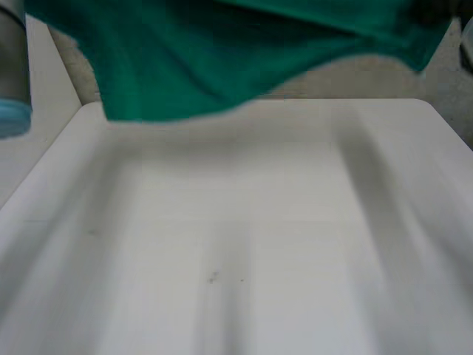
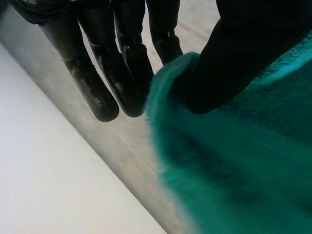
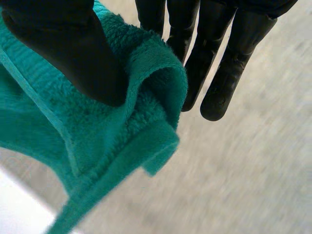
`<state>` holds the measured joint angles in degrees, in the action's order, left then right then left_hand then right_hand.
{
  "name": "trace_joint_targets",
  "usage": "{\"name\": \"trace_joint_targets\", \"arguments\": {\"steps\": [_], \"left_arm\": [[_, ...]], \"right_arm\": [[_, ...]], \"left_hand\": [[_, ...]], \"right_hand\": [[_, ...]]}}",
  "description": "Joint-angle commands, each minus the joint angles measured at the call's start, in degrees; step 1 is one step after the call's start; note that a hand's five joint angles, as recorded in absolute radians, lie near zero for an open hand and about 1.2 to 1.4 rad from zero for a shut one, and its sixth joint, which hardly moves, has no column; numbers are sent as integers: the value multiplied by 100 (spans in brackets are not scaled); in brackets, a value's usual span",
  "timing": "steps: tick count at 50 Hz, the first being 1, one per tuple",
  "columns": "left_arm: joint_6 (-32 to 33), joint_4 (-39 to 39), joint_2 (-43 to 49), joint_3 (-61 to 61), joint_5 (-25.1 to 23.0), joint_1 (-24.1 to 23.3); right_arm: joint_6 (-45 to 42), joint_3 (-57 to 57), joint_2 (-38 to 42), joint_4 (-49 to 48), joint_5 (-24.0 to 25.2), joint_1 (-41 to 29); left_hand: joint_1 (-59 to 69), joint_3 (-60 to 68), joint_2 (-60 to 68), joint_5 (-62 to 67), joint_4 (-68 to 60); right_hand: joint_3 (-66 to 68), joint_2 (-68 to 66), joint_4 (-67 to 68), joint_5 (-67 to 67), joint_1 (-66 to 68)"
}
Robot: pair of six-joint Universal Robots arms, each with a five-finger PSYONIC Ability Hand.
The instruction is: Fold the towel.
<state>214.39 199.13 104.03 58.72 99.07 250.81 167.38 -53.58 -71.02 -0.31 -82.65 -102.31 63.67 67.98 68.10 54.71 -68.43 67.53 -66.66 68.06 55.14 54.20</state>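
Observation:
A green towel (image 1: 222, 52) hangs in the air above the far side of the white table (image 1: 236, 244), its lower edge clear of the tabletop. In the left wrist view my left hand (image 2: 122, 63) pinches the towel (image 2: 234, 165) at its edge between thumb and fingers. My right hand (image 3: 204, 53) does the same at a hemmed corner of the towel (image 3: 122, 141), the thumb pressing the cloth against the fingers.
A grey arm section with a light-blue cap (image 1: 13, 111) stands at the table's left side. The table's far edge (image 1: 332, 100) meets a speckled floor beyond it.

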Motion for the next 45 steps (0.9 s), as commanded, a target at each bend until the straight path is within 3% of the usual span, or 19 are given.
{"name": "trace_joint_targets", "arguments": {"steps": [1,5,10,17,19,20,27,31,37,45], "left_arm": [[-20,-103,-32,1008,-28,-147],[-38,-94,12,1773,-89,-156],[-205,-94,161,2582,-107,-129],[-310,-103,390,3093,-116,-217],[-319,-103,372,3093,-107,-287],[-319,-103,372,3084,-107,-322],[-319,-155,75,2848,-72,-673],[-319,-234,-145,2698,-72,-954],[-319,-445,-479,2417,-63,-1368],[-311,-612,-594,1925,-37,-1623]], "right_arm": [[-39,-495,-159,627,486,36],[-276,-592,157,1172,724,27],[-934,-330,1376,2611,742,-25],[-1006,417,2548,3616,654,-34],[-761,620,2716,3590,575,-17],[-490,638,2716,3433,531,18],[127,-18,2033,2651,530,62],[137,-707,1538,2307,557,62],[171,-2680,21,1482,627,54],[750,-4430,-913,726,785,-51]], "left_hand": [[1633,1202,1190,1529,-1157],[1633,1202,1190,1529,-1157],[1633,1202,1190,1529,-1157],[1633,1202,1190,1529,-1157],[1633,1202,1190,1529,-1157],[1633,1202,1190,1529,-1157],[1633,1202,1190,1529,-1157],[1633,1202,1190,1529,-1157],[1633,1202,1190,1529,-1157],[1633,1202,1190,1529,-1157]], "right_hand": [[1247,-1334,1194,1486,2580],[1247,-1334,1194,1486,2580],[1247,-1334,1194,1486,2580],[1247,-1334,1194,1486,2580],[-149,62,-202,90,1184],[-2009,1922,-2062,-1769,-675],[-4695,4608,-4748,-4456,-3362],[-4752,4665,-4805,-4513,-3419],[-4920,4833,-4973,-4681,-3587],[-4937,4850,-4990,-4698,-3604]]}}
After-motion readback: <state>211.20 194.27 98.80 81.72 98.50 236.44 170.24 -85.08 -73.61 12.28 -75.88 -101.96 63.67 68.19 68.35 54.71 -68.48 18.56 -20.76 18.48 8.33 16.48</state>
